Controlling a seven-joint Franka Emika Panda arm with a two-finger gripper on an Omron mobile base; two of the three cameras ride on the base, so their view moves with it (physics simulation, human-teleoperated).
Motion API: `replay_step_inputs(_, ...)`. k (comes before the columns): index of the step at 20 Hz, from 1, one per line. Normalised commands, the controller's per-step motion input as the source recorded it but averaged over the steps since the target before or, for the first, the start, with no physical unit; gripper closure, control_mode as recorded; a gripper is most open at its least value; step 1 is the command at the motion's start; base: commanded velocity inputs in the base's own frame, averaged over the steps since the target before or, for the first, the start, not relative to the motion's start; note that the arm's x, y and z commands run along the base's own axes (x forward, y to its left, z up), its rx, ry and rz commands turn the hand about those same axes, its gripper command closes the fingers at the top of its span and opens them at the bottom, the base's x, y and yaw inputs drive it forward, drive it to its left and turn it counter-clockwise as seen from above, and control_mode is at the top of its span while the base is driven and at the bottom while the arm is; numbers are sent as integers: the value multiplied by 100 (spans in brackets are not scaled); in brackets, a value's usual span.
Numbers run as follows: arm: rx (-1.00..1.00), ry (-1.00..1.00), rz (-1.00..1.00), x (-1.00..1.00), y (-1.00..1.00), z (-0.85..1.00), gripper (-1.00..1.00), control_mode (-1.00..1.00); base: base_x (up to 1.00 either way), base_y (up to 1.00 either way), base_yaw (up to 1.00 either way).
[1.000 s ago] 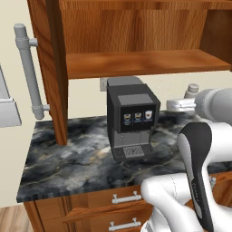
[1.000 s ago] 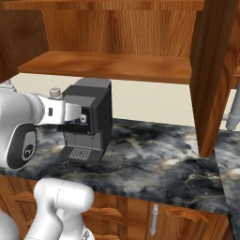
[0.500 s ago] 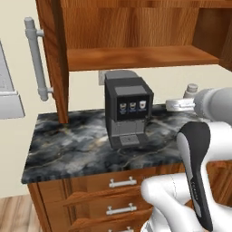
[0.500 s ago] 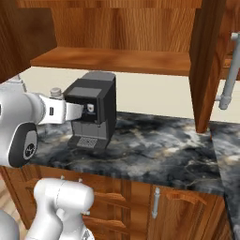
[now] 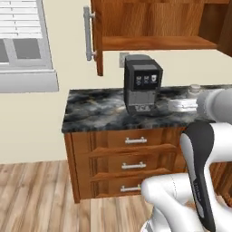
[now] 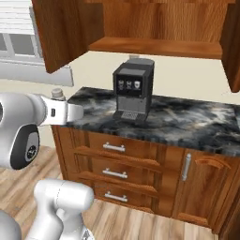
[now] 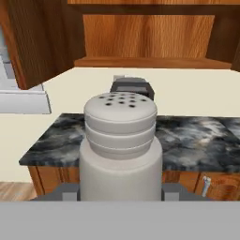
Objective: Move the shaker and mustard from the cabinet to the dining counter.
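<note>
The shaker [image 7: 120,145], a light-grey cylinder with a paler, perforated round top, stands upright between my gripper's [image 7: 120,190] two fingers, which are shut on its sides. Its cap pokes up above the hand in the left base view [image 5: 195,88] and the right base view [image 6: 57,93]. The gripper [image 5: 183,105] [image 6: 70,112] hangs in front of the counter's edge, clear of it. The reddish-brown wall cabinet [image 5: 154,43] [image 6: 154,47] [image 7: 150,61] is open, and the visible part of its shelf is bare. The mustard is out of view.
A black coffee machine [image 5: 142,84] [image 6: 132,89] stands on a dark marbled counter [image 5: 95,113] [image 6: 187,122] over wooden drawers [image 5: 129,154]; I cannot tell whether this is the dining counter. An open cabinet door [image 6: 63,28] hangs at left. Wood floor [image 5: 36,195] lies in front.
The whole picture has shifted and shrunk: the base has backed away from the counter, bringing drawers and floor into view. The shaker stays in the grip.
</note>
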Motion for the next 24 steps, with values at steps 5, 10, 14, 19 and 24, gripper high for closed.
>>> replay_step_inputs(5, 0, 0, 0, 0, 0, 0, 100, 100, -62, 95, 64)
replay_step_inputs(10, 0, 0, 0, 0, 0, 0, 100, 100, -56, 49, 98)
replay_step_inputs(14, 0, 0, 0, 0, 0, 0, 100, 100, -40, 12, 100)
replay_step_inputs(19, 0, 0, 0, 0, 0, 0, 100, 100, -44, 8, 100)
replay_step_inputs(24, 0, 0, 0, 0, 0, 0, 100, 100, -66, 22, 75)
